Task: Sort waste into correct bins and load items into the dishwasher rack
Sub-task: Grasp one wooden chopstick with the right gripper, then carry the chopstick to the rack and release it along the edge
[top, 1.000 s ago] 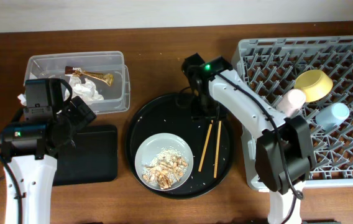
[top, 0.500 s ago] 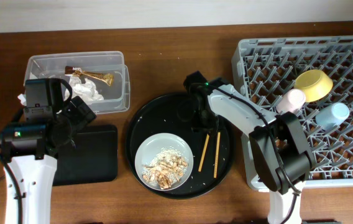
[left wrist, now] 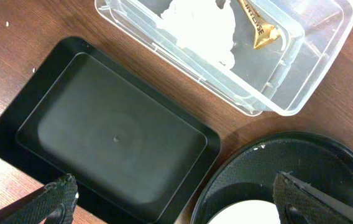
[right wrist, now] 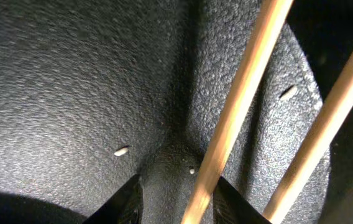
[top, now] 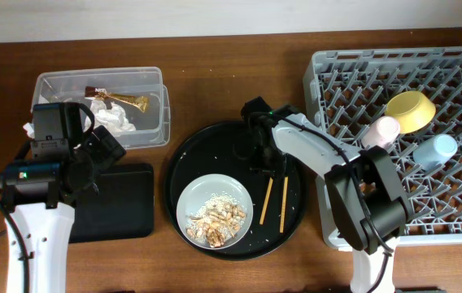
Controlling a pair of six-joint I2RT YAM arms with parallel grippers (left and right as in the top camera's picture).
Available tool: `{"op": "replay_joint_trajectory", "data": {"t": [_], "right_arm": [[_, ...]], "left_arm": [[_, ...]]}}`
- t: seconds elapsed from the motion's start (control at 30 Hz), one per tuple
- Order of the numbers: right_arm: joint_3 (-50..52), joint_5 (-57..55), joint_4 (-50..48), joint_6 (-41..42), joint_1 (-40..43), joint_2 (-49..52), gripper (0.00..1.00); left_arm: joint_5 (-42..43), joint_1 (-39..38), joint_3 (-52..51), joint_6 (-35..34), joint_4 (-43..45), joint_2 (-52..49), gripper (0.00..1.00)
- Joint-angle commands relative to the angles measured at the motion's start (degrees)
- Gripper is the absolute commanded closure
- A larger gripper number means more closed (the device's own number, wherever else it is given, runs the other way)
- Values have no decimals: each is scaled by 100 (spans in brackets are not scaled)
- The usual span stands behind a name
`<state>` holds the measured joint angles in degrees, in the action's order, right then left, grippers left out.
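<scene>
Two wooden chopsticks (top: 276, 201) lie on the round black tray beside the pale grey plate (top: 189, 198), which holds rice and brown chunks (top: 219, 218). My right gripper (top: 264, 157) is low over their upper ends. In the right wrist view it is open (right wrist: 179, 200), with one chopstick (right wrist: 238, 93) between its fingertips and the other (right wrist: 329, 121) outside. My left gripper (left wrist: 183, 199) is open and empty above the shallow black tray (left wrist: 114, 134). The clear tub (top: 159, 122) holds the napkin (top: 115, 120) and the gold wrapper (top: 127, 101).
The grey rack (top: 353, 69) at the right holds the yellow-green bowl (top: 410, 111), the pink cup (top: 381, 130) and the light blue cup (top: 436, 150). The round black tray (top: 186, 159) carries scattered rice grains. The shallow black tray (top: 125, 203) lies in front of the tub.
My right gripper has moved from the round tray's far edge toward me and down onto the chopsticks' upper ends. The left arm has not moved.
</scene>
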<state>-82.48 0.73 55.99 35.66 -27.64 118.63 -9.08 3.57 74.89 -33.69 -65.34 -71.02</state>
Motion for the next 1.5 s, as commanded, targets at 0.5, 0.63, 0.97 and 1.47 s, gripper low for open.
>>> {"op": "replay_joint_trajectory", "data": {"t": [0.5,0.63,0.97,1.47], "right_arm": [[-2581,1217,2218,-1637,1458,-330,88],[-2055,1176,2481,-1744,1515,-308,52],[160,1257,564,-1373,1080,-308,57],[382,1174,240,-815,1067,-334,96]], "left_arm": [[-83,24,0,-37,9,63,1],[-83,24,0,-37,9,63,1],[-83,24,0,-35,9,63,1],[-83,24,0,-37,9,63,1]]}}
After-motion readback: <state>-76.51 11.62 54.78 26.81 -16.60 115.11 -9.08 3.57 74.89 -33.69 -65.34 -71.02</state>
